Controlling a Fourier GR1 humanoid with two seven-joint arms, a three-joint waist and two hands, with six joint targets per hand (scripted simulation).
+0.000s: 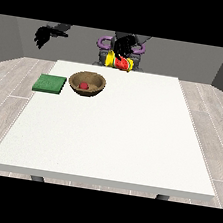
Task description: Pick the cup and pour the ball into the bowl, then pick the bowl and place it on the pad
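Observation:
A brown bowl (87, 84) stands on the white table (115, 134) at the back left, with a red ball (83, 85) inside it. A green pad (50, 84) lies flat just left of the bowl. The hand at the view's right (122, 47) is raised above the table's far edge and is curled round a tipped yellow and red cup (121, 63). The hand at the view's left (44, 36) hangs in the air beyond the table's back left corner, away from every object.
The robot's torso with purple shoulder parts (102, 42) stands behind the far edge. The table's near edge (103, 182) runs along the bottom, with grey plank floor around it.

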